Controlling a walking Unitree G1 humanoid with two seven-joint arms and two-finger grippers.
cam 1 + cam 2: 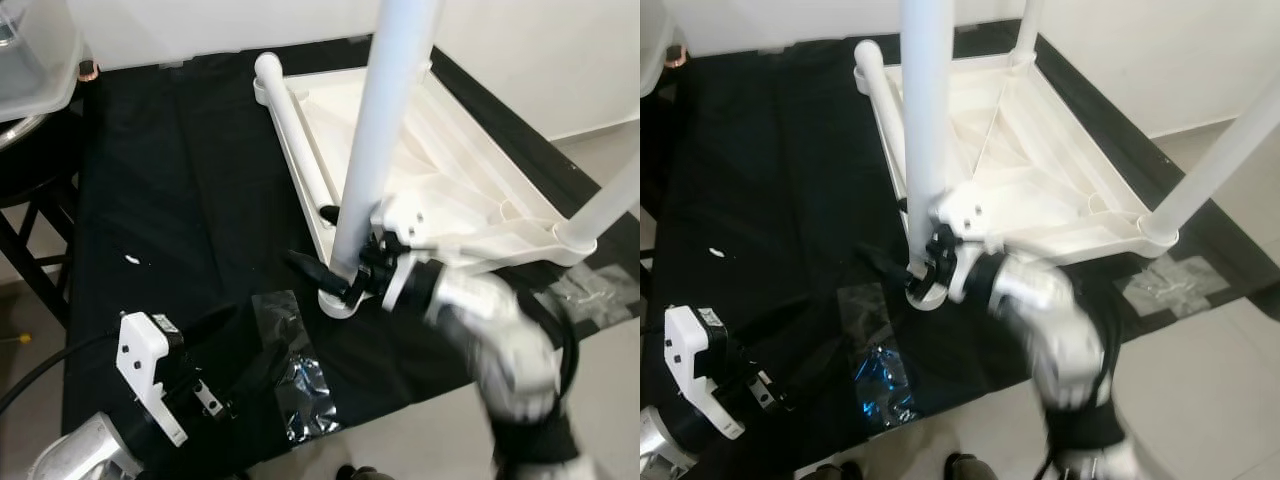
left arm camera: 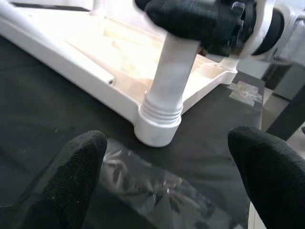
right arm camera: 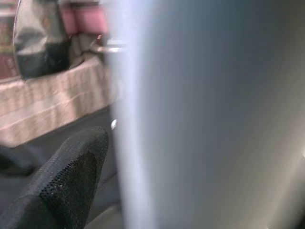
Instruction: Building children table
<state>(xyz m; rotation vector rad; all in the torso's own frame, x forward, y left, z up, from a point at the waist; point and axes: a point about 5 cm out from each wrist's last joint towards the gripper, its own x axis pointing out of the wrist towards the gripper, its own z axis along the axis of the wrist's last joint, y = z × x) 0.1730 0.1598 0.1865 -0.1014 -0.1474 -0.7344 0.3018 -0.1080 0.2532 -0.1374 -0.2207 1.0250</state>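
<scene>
Waiting low at the left, left gripper (image 2: 162, 186) has its fingers spread, holding nothing | upturned white tabletop (image 1: 450, 170) lies on the black cloth (image 1: 190, 200) | right gripper (image 1: 345, 275) is open around the upright table leg (image 1: 385, 130) near its corner socket (image 2: 157, 131); advice: keep the leg vertical and twist evenly until the thread seats.

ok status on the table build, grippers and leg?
Right gripper open around near leg low by its corner socket. Left gripper open, idle over black cloth. Upturned tabletop flat. Clear wrapper nearby, not blocking.
</scene>
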